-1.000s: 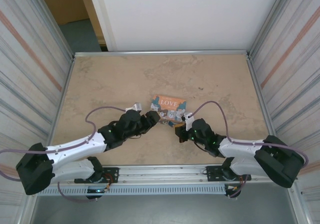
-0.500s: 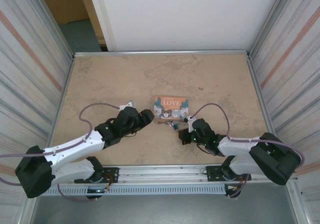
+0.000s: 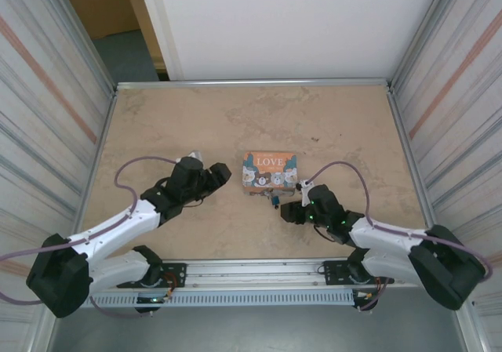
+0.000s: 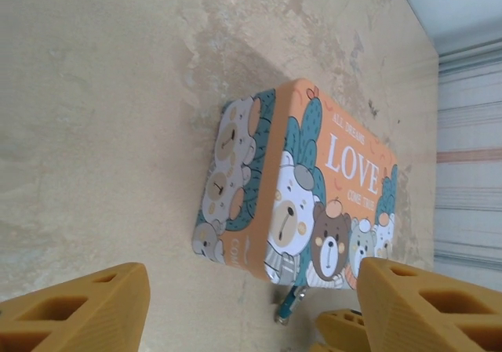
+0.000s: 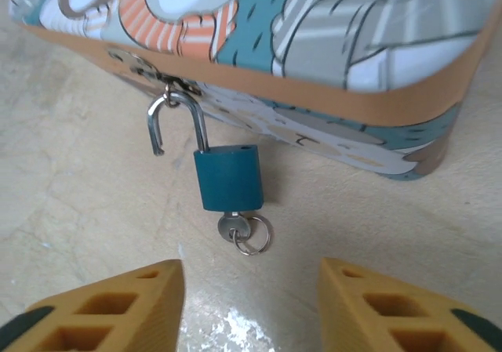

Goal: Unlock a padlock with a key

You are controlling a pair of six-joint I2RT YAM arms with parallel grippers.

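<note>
me: changes since the last count: both claws have backed away from the tin (image 3: 269,172). a second ago they were bunched at its near edge. the right one was clenched then and has since let go.

clerk: entry one, left claw?

me: left claw (image 3: 222,173). fingers spread wide, released, nothing between them. it sits just off the tin's left end, not touching.

clerk: entry two, right claw?

me: right claw (image 5: 251,301). fingers parted, grasping nothing. it faces the tin's near side, a little apart from it, lined up with the lock.

clerk: entry three, the padlock?

me: padlock (image 5: 228,178). blue body, silvery fittings, resting on the table (image 3: 196,125) just beside the tin's near wall. its shackle (image 5: 176,121) stands sprung, with one leg free of the body and the other still seated. the bend is caught in the tin's hasp (image 5: 149,66).

clerk: entry four, the key?

me: key (image 5: 233,228). small and silvery, seated in the end of the padlock that points away from the tin. a little ring (image 5: 255,236) passes through its head. neither claw touches it.

clerk: entry five, the tin itself?

me: orange lid lettered "love", bears painted on lid and walls. it lies flat on the table between my two claws.
</note>
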